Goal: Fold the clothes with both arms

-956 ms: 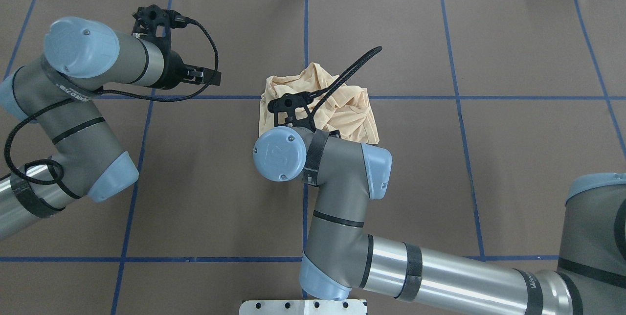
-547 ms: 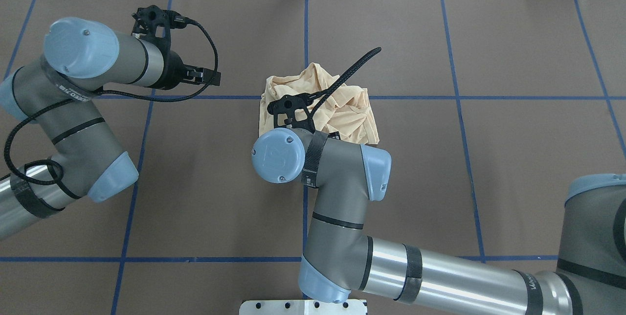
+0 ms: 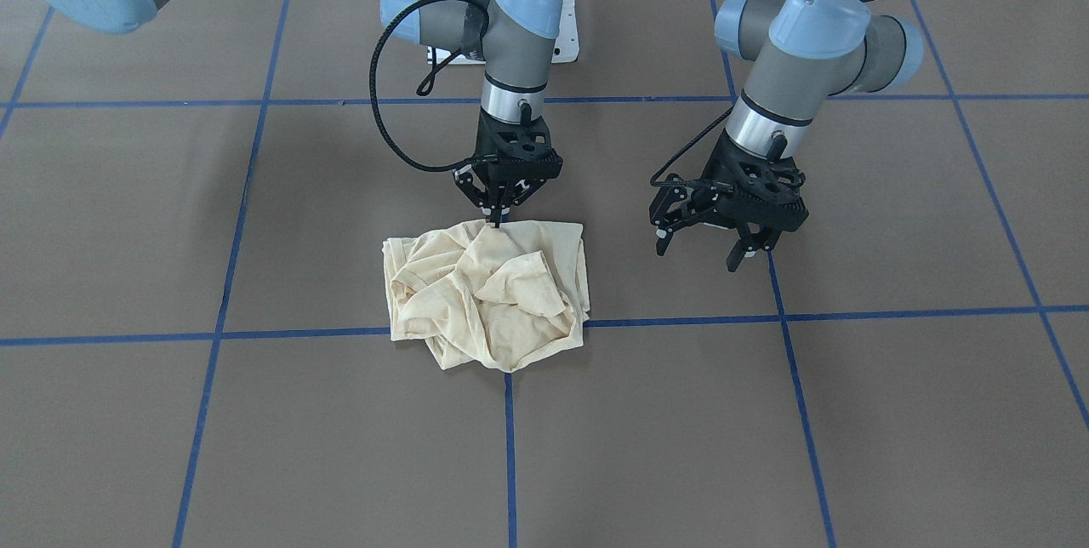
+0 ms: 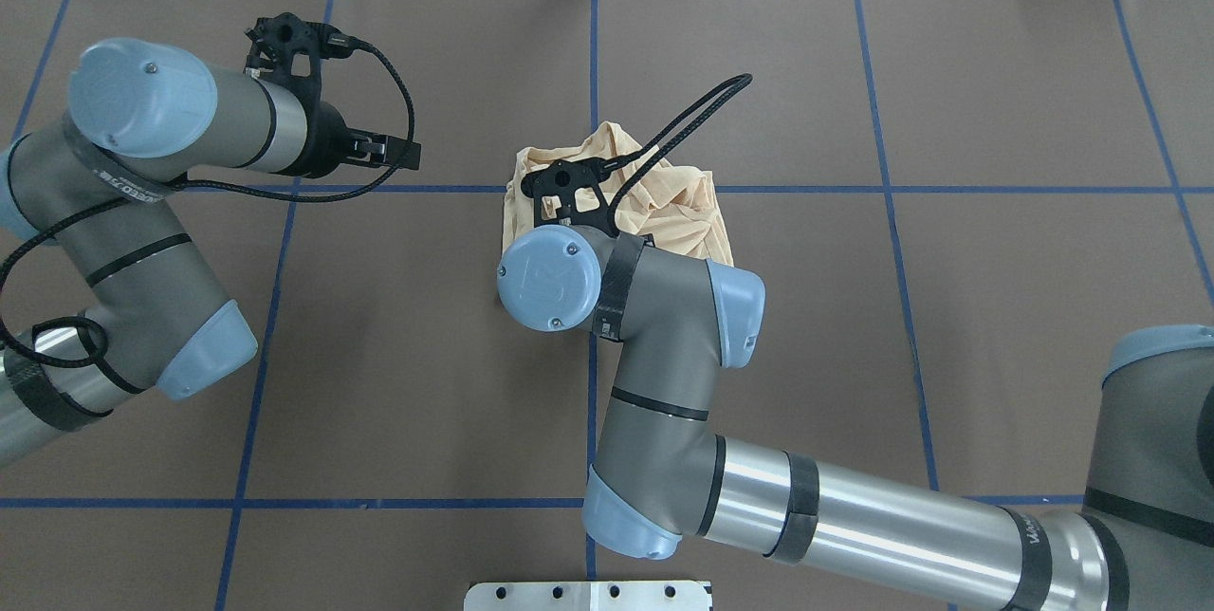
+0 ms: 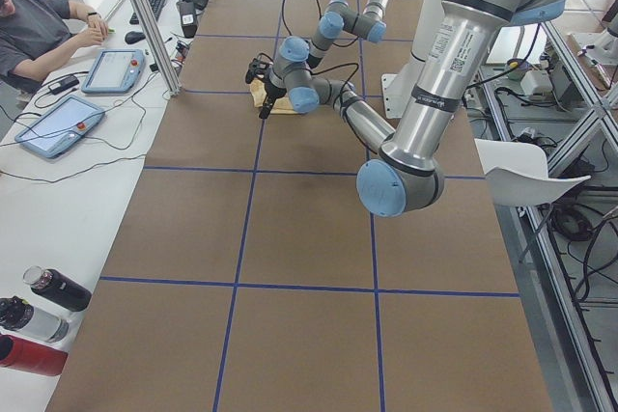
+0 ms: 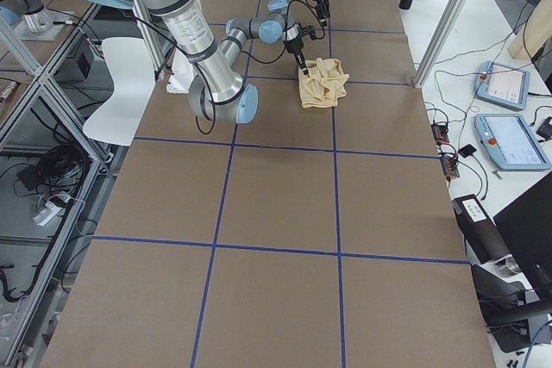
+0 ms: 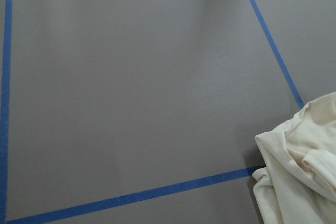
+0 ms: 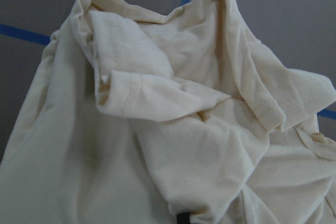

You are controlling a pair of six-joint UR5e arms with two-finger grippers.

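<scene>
Brown desk [image 3: 893, 429] gridded with blue tape lines [image 3: 851, 315]. A crumpled cream-yellow T-shirt [image 3: 489, 301] lies in a heap near the desk's middle, over a crossing of the lines. The right end effector [image 3: 498, 216] points down at a tilt, fingers clenched on the shirt's edge nearest the robot. The left end effector [image 3: 698, 252] hangs off to the robot's left of the heap, apart from it, fingers spread, holding nothing.

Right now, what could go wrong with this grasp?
1. The right gripper pinches the crumpled T-shirt at its robot-side edge; it may hold several layers, so a lift could raise the whole heap.
2. The left gripper is open and off the cloth; a one-armed pull would likely drag it, not spread it.
</scene>
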